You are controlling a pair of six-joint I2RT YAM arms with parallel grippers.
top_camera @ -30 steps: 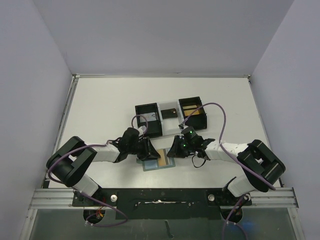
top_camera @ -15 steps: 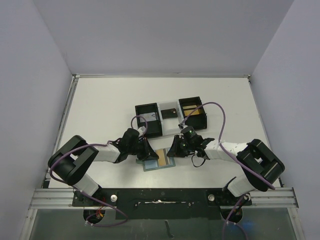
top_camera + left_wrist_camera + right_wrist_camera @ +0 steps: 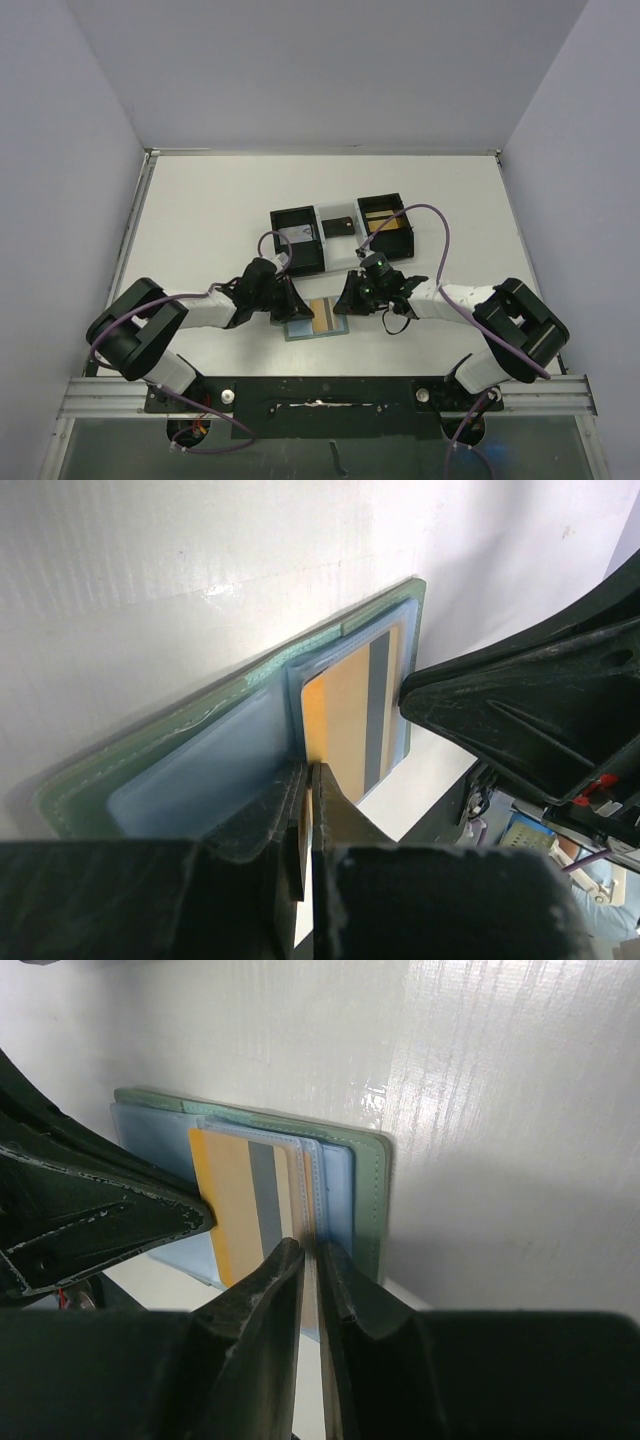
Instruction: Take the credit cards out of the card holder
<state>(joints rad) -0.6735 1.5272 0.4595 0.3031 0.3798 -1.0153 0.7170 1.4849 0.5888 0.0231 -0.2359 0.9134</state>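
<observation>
My left tool (image 3: 306,825) is now pinching the gold card (image 3: 345,710), having just closed from spread, while my right tool (image 3: 311,1260) is clamping the open card holder (image 3: 170,770) on the counter (image 3: 200,560), near middle, readying the pull-out.

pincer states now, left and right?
Left pincer: closed on the gold-orange card edge.
Right pincer: closed, pinching the card holder at its pocket edge.
</observation>
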